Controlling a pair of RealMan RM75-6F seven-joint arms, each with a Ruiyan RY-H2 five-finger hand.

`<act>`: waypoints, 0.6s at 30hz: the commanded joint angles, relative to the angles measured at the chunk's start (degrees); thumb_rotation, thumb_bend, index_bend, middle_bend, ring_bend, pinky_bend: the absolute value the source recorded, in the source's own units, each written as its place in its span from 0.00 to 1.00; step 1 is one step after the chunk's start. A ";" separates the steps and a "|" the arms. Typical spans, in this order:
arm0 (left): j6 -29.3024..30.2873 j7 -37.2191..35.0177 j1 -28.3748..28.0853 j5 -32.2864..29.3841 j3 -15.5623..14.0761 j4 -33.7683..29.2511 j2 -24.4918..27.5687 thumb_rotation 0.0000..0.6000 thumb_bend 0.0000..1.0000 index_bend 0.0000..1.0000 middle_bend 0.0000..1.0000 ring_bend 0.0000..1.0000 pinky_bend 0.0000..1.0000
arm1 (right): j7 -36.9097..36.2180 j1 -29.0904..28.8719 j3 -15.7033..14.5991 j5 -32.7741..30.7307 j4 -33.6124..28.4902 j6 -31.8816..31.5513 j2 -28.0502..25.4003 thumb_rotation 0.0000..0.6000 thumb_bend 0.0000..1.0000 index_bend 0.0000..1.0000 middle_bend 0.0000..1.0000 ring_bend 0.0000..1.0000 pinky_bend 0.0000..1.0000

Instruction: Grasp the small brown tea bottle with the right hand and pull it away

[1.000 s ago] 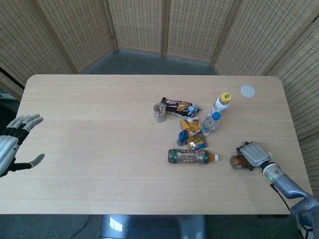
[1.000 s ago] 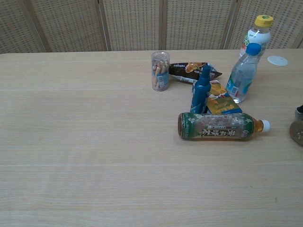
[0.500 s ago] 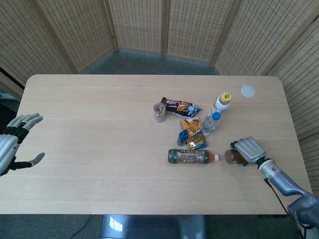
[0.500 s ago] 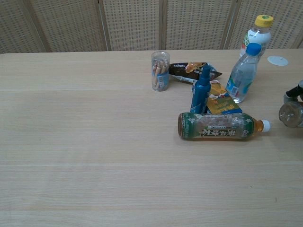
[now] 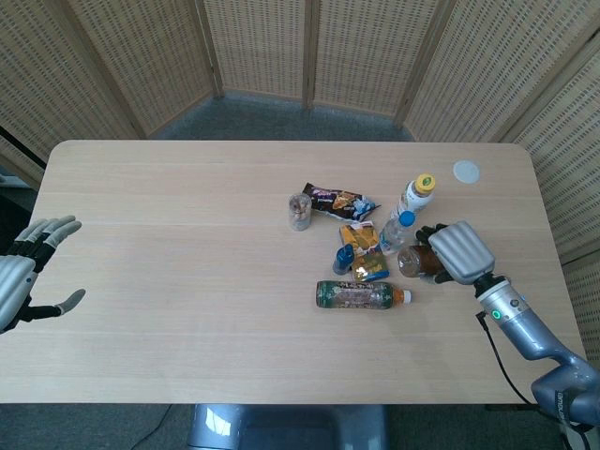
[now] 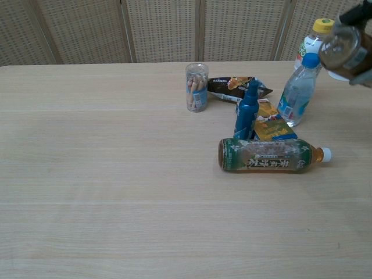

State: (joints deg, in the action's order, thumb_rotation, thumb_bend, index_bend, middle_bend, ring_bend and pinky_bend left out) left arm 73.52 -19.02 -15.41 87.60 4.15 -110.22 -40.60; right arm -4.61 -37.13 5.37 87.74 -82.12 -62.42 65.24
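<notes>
My right hand (image 5: 452,251) grips the small brown tea bottle (image 5: 413,261) and holds it up off the table, bottom end pointing left toward the other items. In the chest view the small brown tea bottle (image 6: 347,51) hangs at the top right, in front of the yellow-capped bottle, with only the fingers (image 6: 361,13) of the right hand showing at the frame edge. My left hand (image 5: 28,270) hovers open at the table's left edge, fingers spread, holding nothing.
A green tea bottle (image 5: 361,295) lies on its side. Near it stand a blue-capped water bottle (image 5: 397,232), a yellow-capped bottle (image 5: 417,194), a small dark blue bottle (image 5: 343,259) and a clear snack jar (image 5: 299,212). Snack packets (image 5: 342,202) lie between them. A white lid (image 5: 466,172) sits far right.
My right hand has lifted the brown tea bottle from the table's right side and carried it up and leftward, close to the blue-capped bottle. The left hand has not moved.
</notes>
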 commanded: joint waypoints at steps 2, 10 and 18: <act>0.56 -0.35 0.56 -0.02 -0.28 0.14 0.14 1.00 0.33 0.08 0.05 0.00 0.00 | 1.26 -1.47 3.80 -1.94 -4.97 -1.42 -2.77 1.00 0.15 0.82 0.98 0.74 0.80; 1.79 -0.83 1.63 0.19 -0.75 0.21 0.45 1.00 0.33 0.08 0.06 0.00 0.00 | 2.38 -3.26 6.87 -2.19 -8.76 -1.97 -3.55 1.00 0.15 0.82 0.98 0.74 0.80; 2.25 -1.32 2.05 0.18 -0.86 0.54 0.35 1.00 0.33 0.08 0.05 0.00 0.00 | 3.71 -2.81 6.76 -2.30 -10.13 -2.14 -4.08 1.00 0.15 0.82 0.98 0.74 0.80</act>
State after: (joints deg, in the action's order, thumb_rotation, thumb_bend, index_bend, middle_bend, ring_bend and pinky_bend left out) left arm 75.79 -20.32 -13.35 87.79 3.28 -109.70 -40.23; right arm -0.97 -40.00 12.16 85.46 -92.19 -64.53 61.21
